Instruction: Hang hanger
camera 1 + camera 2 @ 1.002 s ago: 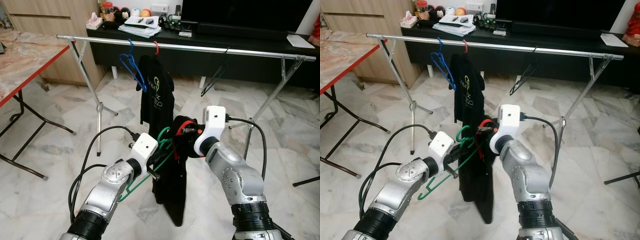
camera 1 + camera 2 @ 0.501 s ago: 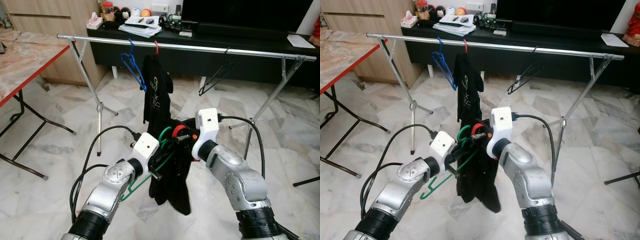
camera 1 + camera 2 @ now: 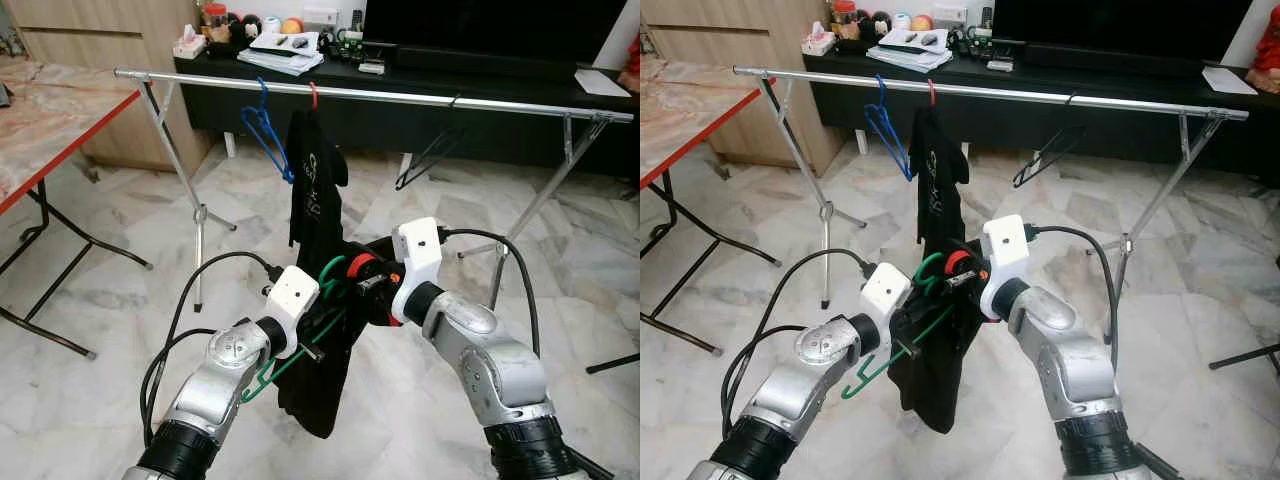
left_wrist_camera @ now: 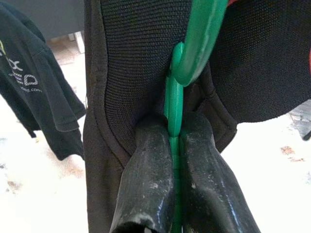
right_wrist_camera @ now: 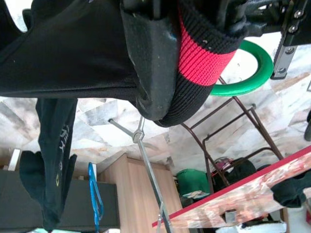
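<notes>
Green hanger [image 3: 318, 318]: it sits low between our two arms, well short of the rail, its hook [image 5: 243, 68] up by the garment's collar and its lower bar trailing below our left forearm.
Black garment [image 3: 322, 375]: it drapes over the hanger and hangs loose towards the marble floor [image 3: 90, 300]; its red-banded collar [image 5: 201, 53] bunches at our right gripper.
Left gripper [image 4: 174, 145]: its two fingers [image 4: 146, 179] are closed on the green hanger's stem, just under the hook.
Right gripper [image 3: 372, 282]: it is buried in the collar fabric; we cannot tell whether its fingers are open or closed.
Step in hand, as we judge it: dressing the hanger, not yet hanging it.
Doing it well: we would hold the stem steady with the left and have the right work the collar over both shoulders evenly, keeping the hook free of cloth.
Clothes rail [image 3: 400, 97]: well ahead of us and higher, already carrying a blue hanger [image 3: 265, 130], a black printed T-shirt [image 3: 315, 185] on a red hook, and a black hanger [image 3: 432, 155].
Landing spot: the bare stretch between the T-shirt and the black hanger looks best to us.
</notes>
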Controlling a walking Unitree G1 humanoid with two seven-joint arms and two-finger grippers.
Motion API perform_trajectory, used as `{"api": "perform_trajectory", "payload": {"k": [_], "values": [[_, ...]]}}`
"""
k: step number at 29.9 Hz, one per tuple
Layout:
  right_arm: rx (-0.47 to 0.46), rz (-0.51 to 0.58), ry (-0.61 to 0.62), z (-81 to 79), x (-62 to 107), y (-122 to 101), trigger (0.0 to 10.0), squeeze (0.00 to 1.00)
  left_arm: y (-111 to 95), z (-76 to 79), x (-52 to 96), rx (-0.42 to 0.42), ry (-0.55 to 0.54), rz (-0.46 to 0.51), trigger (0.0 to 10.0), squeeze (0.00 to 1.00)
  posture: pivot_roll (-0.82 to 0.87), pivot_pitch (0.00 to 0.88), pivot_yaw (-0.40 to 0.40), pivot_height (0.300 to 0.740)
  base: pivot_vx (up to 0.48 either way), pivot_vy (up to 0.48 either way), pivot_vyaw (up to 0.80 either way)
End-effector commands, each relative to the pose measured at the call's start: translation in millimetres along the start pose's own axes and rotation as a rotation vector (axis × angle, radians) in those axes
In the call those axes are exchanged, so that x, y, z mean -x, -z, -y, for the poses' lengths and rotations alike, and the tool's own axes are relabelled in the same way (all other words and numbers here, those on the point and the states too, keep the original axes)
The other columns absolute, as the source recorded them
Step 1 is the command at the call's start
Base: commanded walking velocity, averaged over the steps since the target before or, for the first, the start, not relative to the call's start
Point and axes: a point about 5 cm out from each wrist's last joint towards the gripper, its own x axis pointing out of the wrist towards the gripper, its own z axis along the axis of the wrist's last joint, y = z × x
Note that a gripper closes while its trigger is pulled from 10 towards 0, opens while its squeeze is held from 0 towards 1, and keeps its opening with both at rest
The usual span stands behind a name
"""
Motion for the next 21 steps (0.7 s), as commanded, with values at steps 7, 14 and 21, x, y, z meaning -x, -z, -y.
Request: {"api": "perform_trajectory", "payload": {"k": [7, 14, 21], "values": [[0.083, 0.046, -0.138, -18.8, 1.2, -11, 10.0, 0.0, -5, 5.0, -1.1, 0.007, 0.027, 0.034, 10.0, 0.0, -0.07, 0.119, -0.038, 0.74, 0.0, 0.0, 0.0], [0.159, 0.043, -0.215, -25.6, 6.9, -10, 10.0, 0.0, -6, 5.1, -1.2, 0.008, 0.03, 0.035, 10.0, 0.0, -0.07, 0.119, -0.039, 0.74, 0.0, 0.0, 0.0], [0.161, 0.041, -0.207, -24.0, 6.8, -9, 10.0, 1.0, -5, 5.3, -1.0, 0.009, 0.033, 0.035, 10.0, 0.0, -0.07, 0.119, -0.039, 0.74, 0.0, 0.0, 0.0]]}}
